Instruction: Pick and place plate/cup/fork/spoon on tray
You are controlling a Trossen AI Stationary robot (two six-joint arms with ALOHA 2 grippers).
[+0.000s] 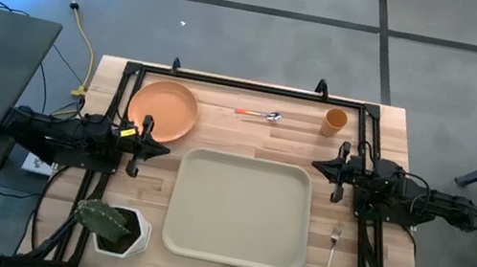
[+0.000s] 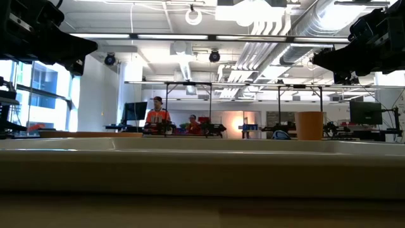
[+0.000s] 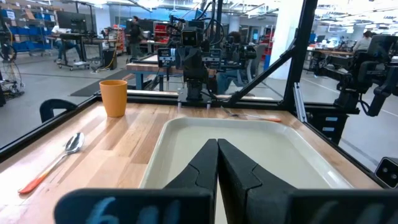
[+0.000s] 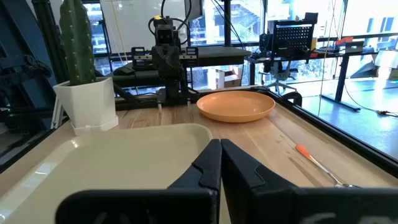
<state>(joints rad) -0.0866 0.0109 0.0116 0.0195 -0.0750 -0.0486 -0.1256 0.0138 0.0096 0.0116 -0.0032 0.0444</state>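
Note:
The beige tray [image 1: 241, 210] lies flat in the table's middle. The orange plate [image 1: 165, 110] lies at the far left. The spoon [image 1: 258, 114] lies on the table past the tray's far edge. The cup [image 1: 335, 121] stands upright at the far right. The fork [image 1: 332, 254] lies near the tray's right side. My left gripper [image 1: 167, 152] is shut and empty, above the table beside the tray's far left corner, near the plate. My right gripper [image 1: 316, 166] is shut and empty, above the tray's far right corner. The tray [image 3: 249, 149], cup [image 3: 114, 98] and spoon [image 3: 56, 162] show in the left wrist view, the plate [image 4: 236, 106] in the right wrist view.
A white square pot with a green cactus [image 1: 116, 227] stands at the near left corner. A black frame [image 1: 247, 84] runs around the table's far and side edges. People stand in the room far behind the table [image 2: 157, 117].

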